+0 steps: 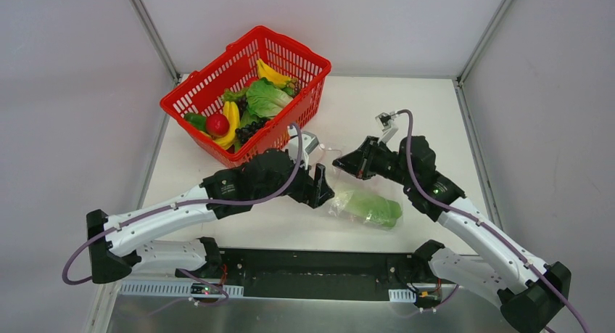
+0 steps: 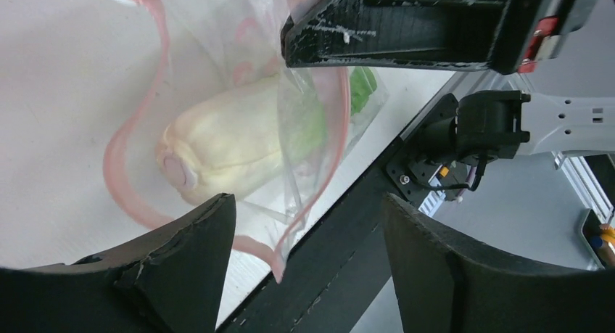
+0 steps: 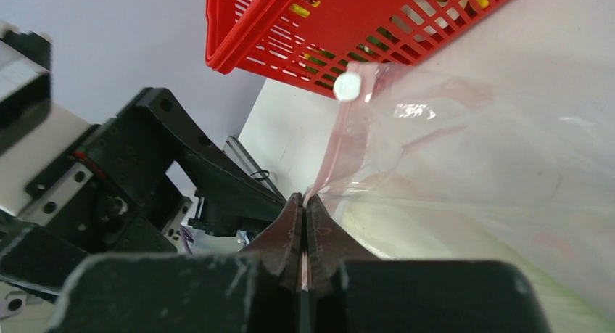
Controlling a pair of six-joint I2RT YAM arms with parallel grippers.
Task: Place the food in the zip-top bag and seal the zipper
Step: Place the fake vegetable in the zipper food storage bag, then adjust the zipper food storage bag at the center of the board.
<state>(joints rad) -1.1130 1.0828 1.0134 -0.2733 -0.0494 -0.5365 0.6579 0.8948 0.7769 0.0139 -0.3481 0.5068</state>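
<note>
Film of the zip-top bag (image 2: pixel 217 43), at 5 o'clock from the basket (image 1: pixel 297 112) with 1 cabbage (image 2: pixel 232 144) inside, looks floppy and slick; grip the stiffer zipper (image 2: pixel 109 166). Right gripper (image 3: pixel 303 206) pinches that strip; left gripper (image 2: pixel 308 268) gapes, empty.

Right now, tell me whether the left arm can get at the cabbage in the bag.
Likely yes. The zipper of the zip-top bag gapes toward the left gripper, jaws open at the mouth; the right gripper pinches the rim. The cabbage lies pale end toward the opening, nothing between.
</note>
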